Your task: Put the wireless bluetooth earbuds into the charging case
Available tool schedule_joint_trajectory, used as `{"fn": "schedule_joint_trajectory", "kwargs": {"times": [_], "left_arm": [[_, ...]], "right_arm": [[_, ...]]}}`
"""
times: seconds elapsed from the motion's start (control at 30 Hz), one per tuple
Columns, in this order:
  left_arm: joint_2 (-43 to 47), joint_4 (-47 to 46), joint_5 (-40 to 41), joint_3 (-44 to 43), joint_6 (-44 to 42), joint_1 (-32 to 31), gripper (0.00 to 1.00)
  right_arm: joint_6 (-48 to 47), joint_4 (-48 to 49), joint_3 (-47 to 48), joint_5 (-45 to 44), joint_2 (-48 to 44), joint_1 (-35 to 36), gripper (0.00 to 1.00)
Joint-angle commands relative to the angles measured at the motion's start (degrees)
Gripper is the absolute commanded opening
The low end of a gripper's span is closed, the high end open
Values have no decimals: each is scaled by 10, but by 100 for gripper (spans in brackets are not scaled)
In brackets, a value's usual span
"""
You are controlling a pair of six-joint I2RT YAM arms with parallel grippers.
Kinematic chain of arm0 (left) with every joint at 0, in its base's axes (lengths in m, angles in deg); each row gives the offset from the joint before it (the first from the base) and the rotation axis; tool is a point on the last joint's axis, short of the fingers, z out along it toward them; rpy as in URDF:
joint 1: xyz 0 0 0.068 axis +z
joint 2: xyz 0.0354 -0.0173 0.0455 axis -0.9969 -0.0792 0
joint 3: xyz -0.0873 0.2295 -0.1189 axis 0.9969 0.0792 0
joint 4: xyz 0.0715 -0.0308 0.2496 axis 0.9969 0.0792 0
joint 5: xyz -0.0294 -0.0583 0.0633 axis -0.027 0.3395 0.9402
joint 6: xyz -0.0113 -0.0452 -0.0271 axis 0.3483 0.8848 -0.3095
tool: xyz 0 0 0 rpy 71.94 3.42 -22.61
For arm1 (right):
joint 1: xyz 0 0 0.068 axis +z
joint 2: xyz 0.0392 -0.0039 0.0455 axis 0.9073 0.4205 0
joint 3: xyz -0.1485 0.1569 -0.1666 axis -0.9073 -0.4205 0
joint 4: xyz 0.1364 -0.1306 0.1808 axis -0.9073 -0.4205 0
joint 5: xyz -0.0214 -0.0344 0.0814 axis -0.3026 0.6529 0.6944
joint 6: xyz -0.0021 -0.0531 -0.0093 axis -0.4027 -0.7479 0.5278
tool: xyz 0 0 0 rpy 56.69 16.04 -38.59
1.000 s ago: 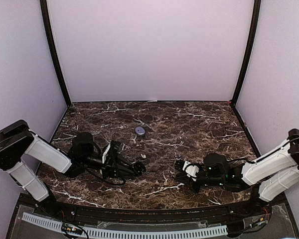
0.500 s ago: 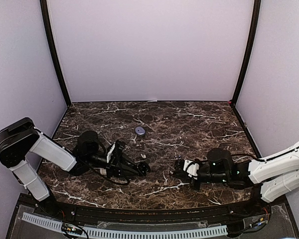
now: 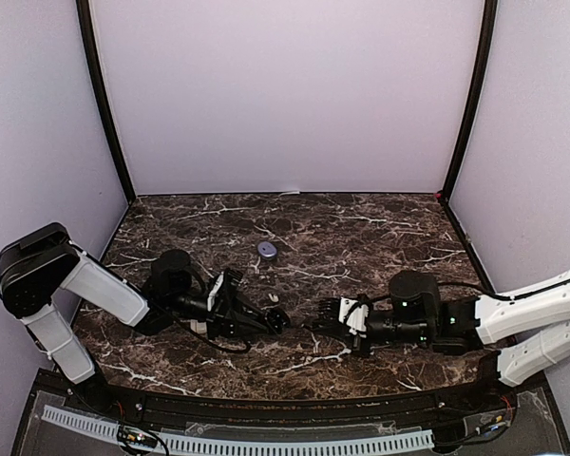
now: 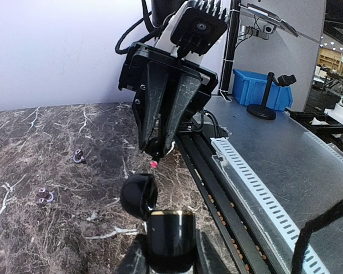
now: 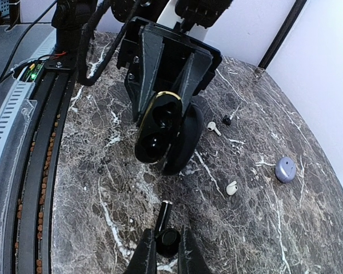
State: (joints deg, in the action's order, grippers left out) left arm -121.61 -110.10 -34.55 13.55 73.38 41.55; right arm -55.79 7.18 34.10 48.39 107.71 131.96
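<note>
Right wrist view: nearest, a small black stemmed earbud (image 5: 163,220) is pinched between the fingers of the right gripper (image 5: 167,240). Just ahead, and apart from it, an open glossy black charging case with a gold rim (image 5: 153,137) is clamped in the left gripper (image 5: 159,108). Farther off, a nearer white earbud (image 5: 232,187), a farther white earbud (image 5: 213,127) and a round lavender disc (image 5: 286,169) are seen lying on the dark veined marble tabletop (image 5: 91,188).
</note>
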Motion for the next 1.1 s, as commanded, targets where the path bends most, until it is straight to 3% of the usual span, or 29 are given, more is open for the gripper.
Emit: {"fn": "schedule_joint_trajectory", "kwargs": {"times": [0.0, 0.47, 1.07], "left_arm": [[13, 15, 14, -1, -28, -5, 19], [14, 36, 59, 5, -51, -22, 19], [16, 12, 77, 17, -51, -26, 19]], "right_arm": [[-8, -4, 27, 2, 10, 15, 4], [3, -47, 93, -24, 64, 34, 4], [23, -59, 101, -29, 83, 43, 2]]}}
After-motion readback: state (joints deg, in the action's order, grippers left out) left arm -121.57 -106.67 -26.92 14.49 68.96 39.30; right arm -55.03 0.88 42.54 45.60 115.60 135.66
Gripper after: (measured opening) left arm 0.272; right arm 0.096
